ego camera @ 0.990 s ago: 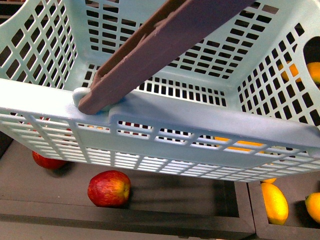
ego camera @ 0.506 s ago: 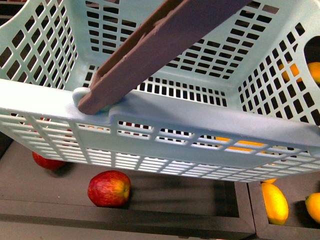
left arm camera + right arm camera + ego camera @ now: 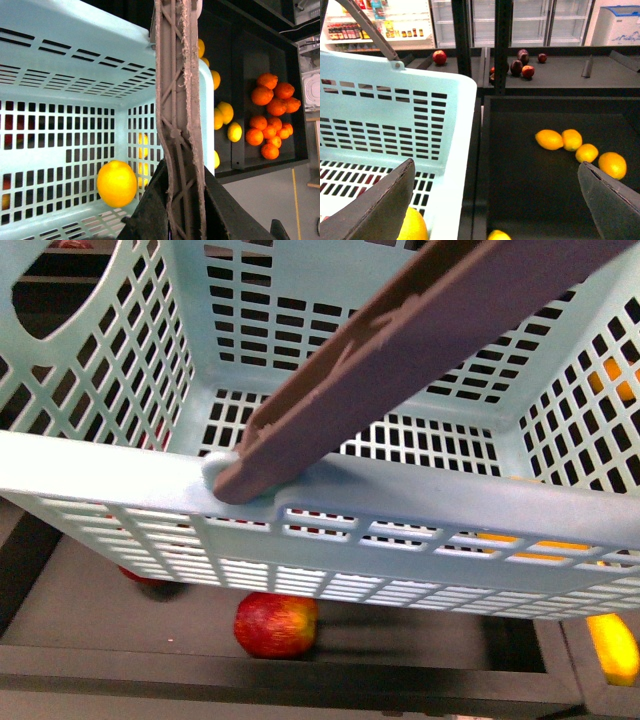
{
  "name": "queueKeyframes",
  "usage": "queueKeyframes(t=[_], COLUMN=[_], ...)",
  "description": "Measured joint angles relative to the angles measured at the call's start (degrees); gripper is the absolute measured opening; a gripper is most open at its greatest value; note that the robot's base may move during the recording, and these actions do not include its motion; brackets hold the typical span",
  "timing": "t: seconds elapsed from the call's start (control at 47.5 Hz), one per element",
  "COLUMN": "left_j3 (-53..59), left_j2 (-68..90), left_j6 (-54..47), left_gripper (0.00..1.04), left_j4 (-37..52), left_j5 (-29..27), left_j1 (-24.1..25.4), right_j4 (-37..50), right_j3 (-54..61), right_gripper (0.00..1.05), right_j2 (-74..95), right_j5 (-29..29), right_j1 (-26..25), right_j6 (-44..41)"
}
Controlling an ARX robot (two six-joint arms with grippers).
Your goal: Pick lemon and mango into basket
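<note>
The basket [image 3: 100, 465] fills nearly all of the front view. Its pale turquoise slotted walls and floor are close to the camera, and the near rim runs across the middle. Its brown handle [image 3: 420, 350] slants up from a pivot on that rim toward the upper right corner.

Below and behind the basket are the dark trays of a shelf [image 3: 520, 190], split by low dividers.

The left gripper [image 3: 182, 200] shows at the foot of the left wrist view. Its dark fingers [image 3: 150, 210] are closed tight on either side of the handle, with the ribbed bar pinched between them.

In the right wrist view, the right gripper [image 3: 495, 165] is over the line where the basket's wall meets the neighbouring tray. Its two fingers [image 3: 385, 205] are spread wide, with nothing between them.

One smooth yellow-orange fruit [image 3: 116, 183] lies inside the basket, on the floor and close to a corner. The pictures do not settle whether it is the lemon or the mango.

Four more yellow fruits [image 3: 571, 139] sit in a loose row in the tray beside the basket, outside it.

A red apple [image 3: 275, 625] rests in the tray under the basket's near wall, with a second one half hidden to its left.

In the left wrist view, a heap of tangerines [image 3: 272, 120] lies in a further compartment, well apart from the basket.
</note>
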State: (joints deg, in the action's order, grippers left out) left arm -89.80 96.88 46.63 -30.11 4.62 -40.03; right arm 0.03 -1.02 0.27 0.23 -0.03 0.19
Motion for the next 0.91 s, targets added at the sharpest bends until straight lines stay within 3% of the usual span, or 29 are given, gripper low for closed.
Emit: queueKeyframes(t=[0.906], left_j3=[-0.09], left_j2=[0.04], left_j6=[-0.66], left_gripper=[0.08], left_j4=[0.00], left_j5=[-0.87], left_j1=[0.61], right_j4=[-0.09], right_j3=[0.00], right_gripper=[0.96], right_j2=[-0.04], right_j5=[-0.22], right_j1=[0.02], right_j6=[-0.02])
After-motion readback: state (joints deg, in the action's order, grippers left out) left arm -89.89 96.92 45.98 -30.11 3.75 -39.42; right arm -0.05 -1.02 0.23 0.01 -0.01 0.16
